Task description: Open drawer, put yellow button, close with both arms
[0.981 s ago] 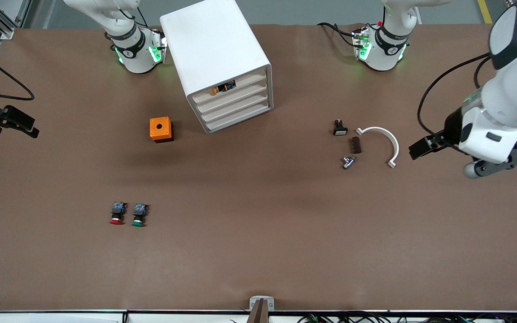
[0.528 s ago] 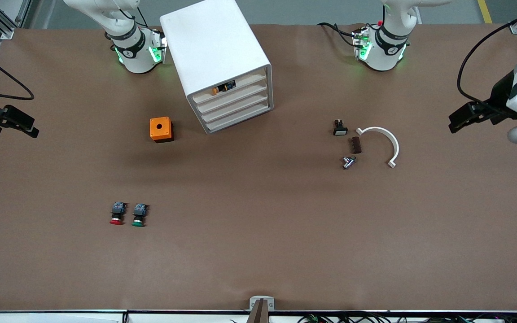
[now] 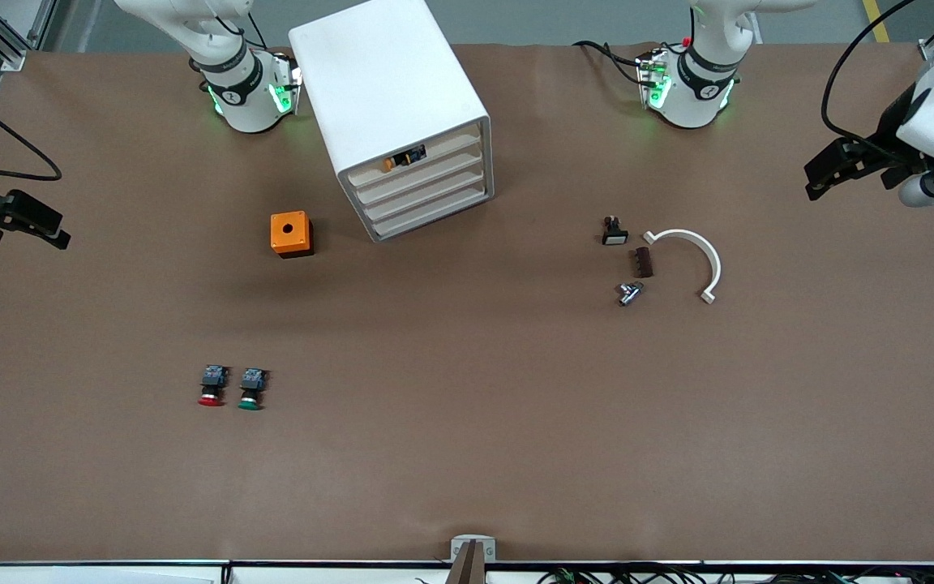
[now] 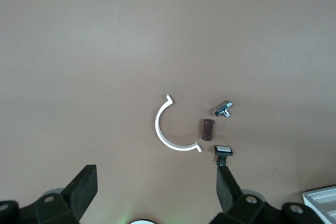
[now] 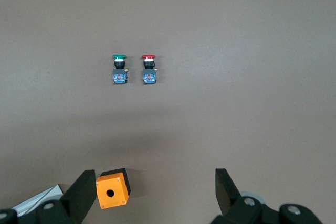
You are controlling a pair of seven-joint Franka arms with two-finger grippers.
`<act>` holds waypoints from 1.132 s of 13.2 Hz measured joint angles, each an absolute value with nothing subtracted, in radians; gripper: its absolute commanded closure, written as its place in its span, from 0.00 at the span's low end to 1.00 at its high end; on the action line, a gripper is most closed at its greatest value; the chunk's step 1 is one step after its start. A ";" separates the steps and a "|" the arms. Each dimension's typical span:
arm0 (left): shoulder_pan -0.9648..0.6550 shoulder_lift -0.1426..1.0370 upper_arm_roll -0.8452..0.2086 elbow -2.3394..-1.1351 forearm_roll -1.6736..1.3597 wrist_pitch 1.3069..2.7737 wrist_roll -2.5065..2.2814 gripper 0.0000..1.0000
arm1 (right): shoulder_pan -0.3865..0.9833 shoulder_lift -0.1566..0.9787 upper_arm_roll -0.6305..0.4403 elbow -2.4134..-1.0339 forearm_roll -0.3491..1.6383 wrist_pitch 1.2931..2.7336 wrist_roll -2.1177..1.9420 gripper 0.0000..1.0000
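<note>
The white cabinet [image 3: 390, 81] stands between the two arm bases. Its top drawer [image 3: 443, 151] sits about level with the three drawers below it. The yellow button [image 3: 390, 164] lies in that top drawer, its yellow cap and black-and-blue body showing over the drawer's front edge. My left gripper [image 3: 832, 170] hangs open and empty over the table's edge at the left arm's end; the left wrist view shows its fingers [image 4: 84, 187] wide apart. My right gripper [image 3: 37, 221] waits open and empty at the right arm's end, its fingers [image 5: 84, 192] spread over the table.
An orange cube with a hole [image 3: 291, 234] sits beside the cabinet. A red-capped button [image 3: 211, 388] and a green-capped button [image 3: 250, 388] lie nearer the front camera. A white curved clip [image 3: 690, 251], a brown block [image 3: 643, 262], a small switch [image 3: 614, 231] and a metal fitting [image 3: 628, 293] lie toward the left arm's end.
My left arm has swung outward and back toward its base end, away from the white clip and small parts. The right arm, the cabinet and the button have not moved.
</note>
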State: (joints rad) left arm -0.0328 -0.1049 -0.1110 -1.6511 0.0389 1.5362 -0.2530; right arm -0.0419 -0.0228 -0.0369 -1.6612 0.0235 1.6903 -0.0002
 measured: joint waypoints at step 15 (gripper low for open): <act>-0.036 -0.187 -0.107 -1.769 0.027 1.598 -0.239 0.00 | -0.042 -0.023 -0.037 -1.661 0.023 1.690 0.000 0.00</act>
State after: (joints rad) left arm -0.0356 -0.1867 -0.1068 -1.7688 0.0275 1.5982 -0.2395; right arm -0.0419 -0.0228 -0.0372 -1.6612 0.0234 1.6903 -0.0002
